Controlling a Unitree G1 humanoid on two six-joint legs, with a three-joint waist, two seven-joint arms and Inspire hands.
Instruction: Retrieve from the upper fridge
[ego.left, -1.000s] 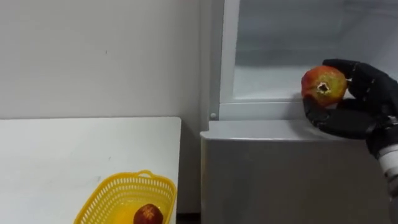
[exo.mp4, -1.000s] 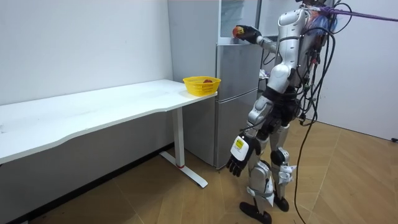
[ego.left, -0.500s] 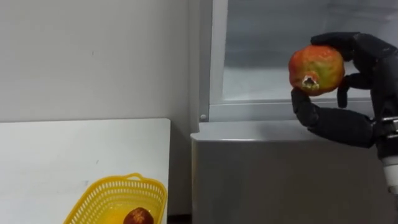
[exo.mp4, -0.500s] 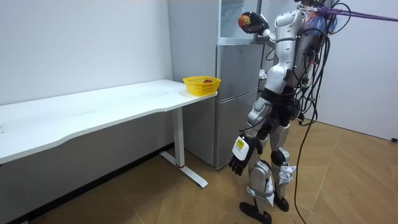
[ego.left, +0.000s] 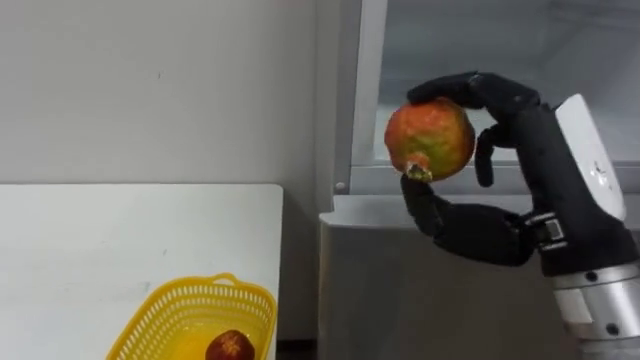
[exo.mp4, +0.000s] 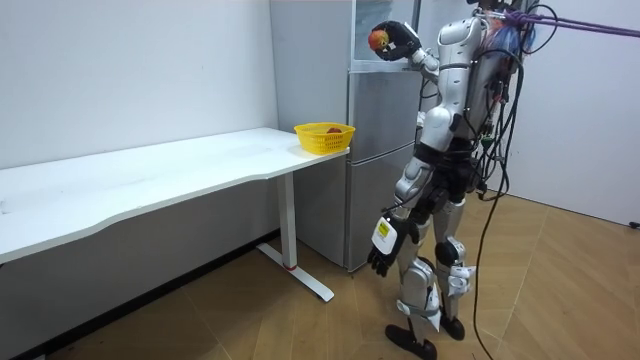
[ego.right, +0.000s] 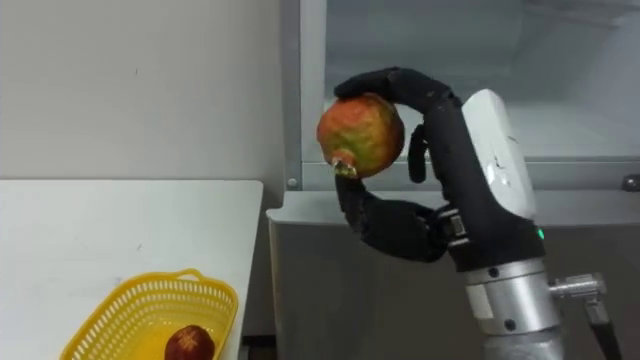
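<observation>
Since the earlier frame the pomegranate (ego.left: 430, 139) has travelled toward the robot's left. It is now clear of the upper compartment (ego.left: 500, 60) and sits in front of the frame post of the fridge (ego.left: 440, 300), held high in the right hand (ego.left: 535, 160). That hand's fingers curl over the top and back of the fruit and the thumb presses up from beneath, with the calyx pointing down. Hazard 1: the skin is round and smooth and the hold rests on few contact areas, so a quick swing could probably roll the fruit out between thumb and fingers onto the fridge ledge or the floor. Hazard 2: the yellow basket (ego.left: 200, 288) stands at the corner of the white table (ego.left: 120, 240) nearest the fridge, close to the edge. A release from height could tip it, push it off, or bruise the dark red fruit (ego.left: 230, 347) already inside. The left hand (exo.mp4: 381, 262) hangs at the robot's side, fingers relaxed and holding nothing. The robot stands upright before the fridge with the table on its left. Count: one pomegranate in hand, one fruit in the basket, one basket, one table, one fridge.
</observation>
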